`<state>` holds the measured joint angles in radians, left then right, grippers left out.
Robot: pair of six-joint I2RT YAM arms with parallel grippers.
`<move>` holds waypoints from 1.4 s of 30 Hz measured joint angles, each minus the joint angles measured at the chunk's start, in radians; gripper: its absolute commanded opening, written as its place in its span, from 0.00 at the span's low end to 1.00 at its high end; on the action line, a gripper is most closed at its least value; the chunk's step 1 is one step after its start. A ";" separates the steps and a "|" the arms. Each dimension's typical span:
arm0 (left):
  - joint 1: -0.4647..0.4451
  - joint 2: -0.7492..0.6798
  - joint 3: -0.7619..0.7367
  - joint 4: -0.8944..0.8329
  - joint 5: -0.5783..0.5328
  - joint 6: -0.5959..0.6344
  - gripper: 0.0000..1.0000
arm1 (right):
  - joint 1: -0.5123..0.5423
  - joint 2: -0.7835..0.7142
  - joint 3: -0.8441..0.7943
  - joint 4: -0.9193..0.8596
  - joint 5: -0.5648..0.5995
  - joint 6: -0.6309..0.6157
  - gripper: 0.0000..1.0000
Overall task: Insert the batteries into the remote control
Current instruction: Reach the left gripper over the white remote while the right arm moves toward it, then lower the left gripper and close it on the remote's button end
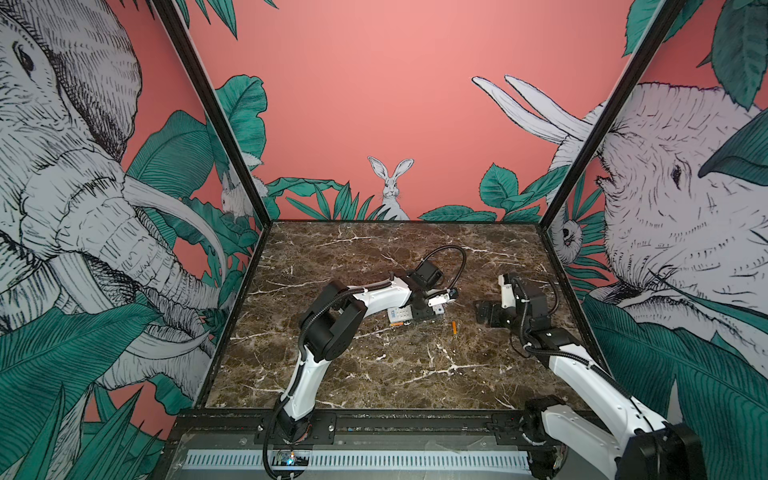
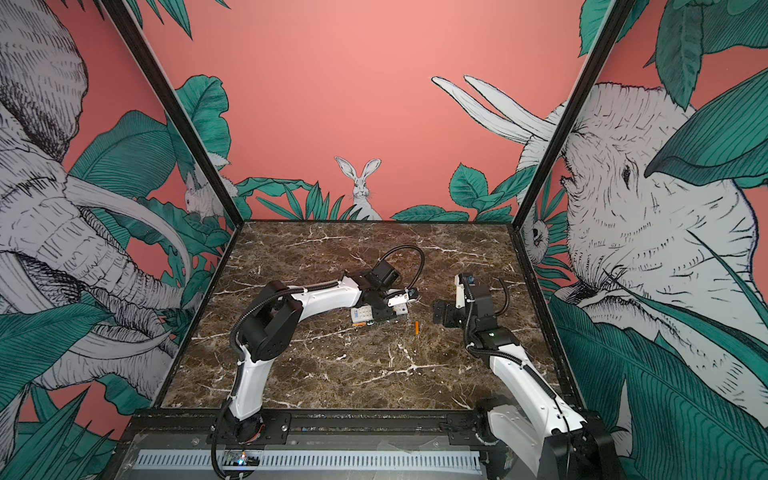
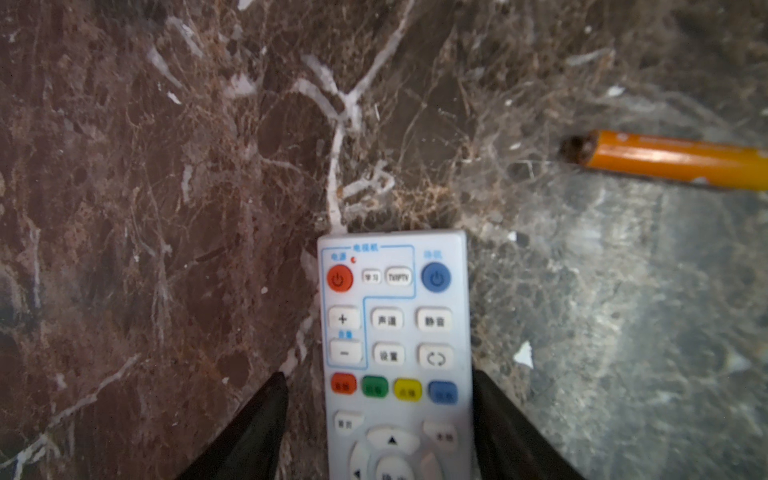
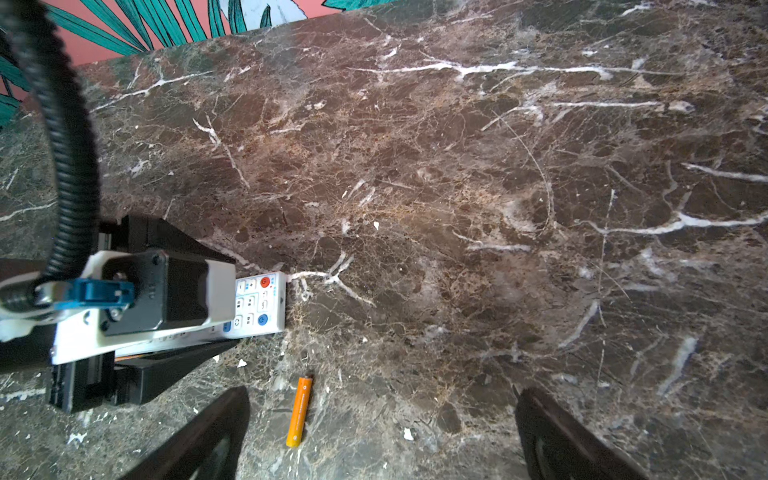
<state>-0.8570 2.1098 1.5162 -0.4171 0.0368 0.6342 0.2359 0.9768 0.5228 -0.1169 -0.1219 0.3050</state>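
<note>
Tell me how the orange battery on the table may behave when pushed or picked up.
The battery is a thin cylinder lying on its side on the flat table, so a sideways push would probably roll it. Its glossy skin may slip in a grip. It looks stiff and, being so small, likely light.

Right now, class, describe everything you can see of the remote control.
The remote control is a slim white plastic bar lying flat, buttons up, on the marble table. Its free end carries red and blue power buttons, then white keys and a red, green, yellow, blue row. The left gripper straddles it, jaws open; a gap shows on one side.
</note>
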 measured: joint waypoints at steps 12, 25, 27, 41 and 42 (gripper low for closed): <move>0.012 -0.058 -0.032 0.043 -0.021 0.024 0.45 | 0.000 0.044 -0.014 0.062 -0.071 0.014 0.99; 0.091 -0.238 -0.026 0.015 0.113 0.007 0.68 | 0.001 0.079 -0.037 0.158 -0.177 0.048 0.99; 0.091 -0.214 -0.025 -0.004 0.125 0.003 0.74 | 0.001 0.067 -0.041 0.157 -0.178 0.050 0.99; 0.070 -0.036 0.011 -0.020 0.124 -0.021 0.88 | 0.002 0.006 -0.080 0.139 -0.178 0.051 0.99; 0.066 -0.025 0.023 -0.021 0.117 -0.024 0.89 | 0.002 0.005 -0.080 0.138 -0.178 0.051 0.99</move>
<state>-0.7906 2.0850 1.5387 -0.4377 0.1543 0.6106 0.2379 0.9821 0.4431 0.0216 -0.2996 0.3557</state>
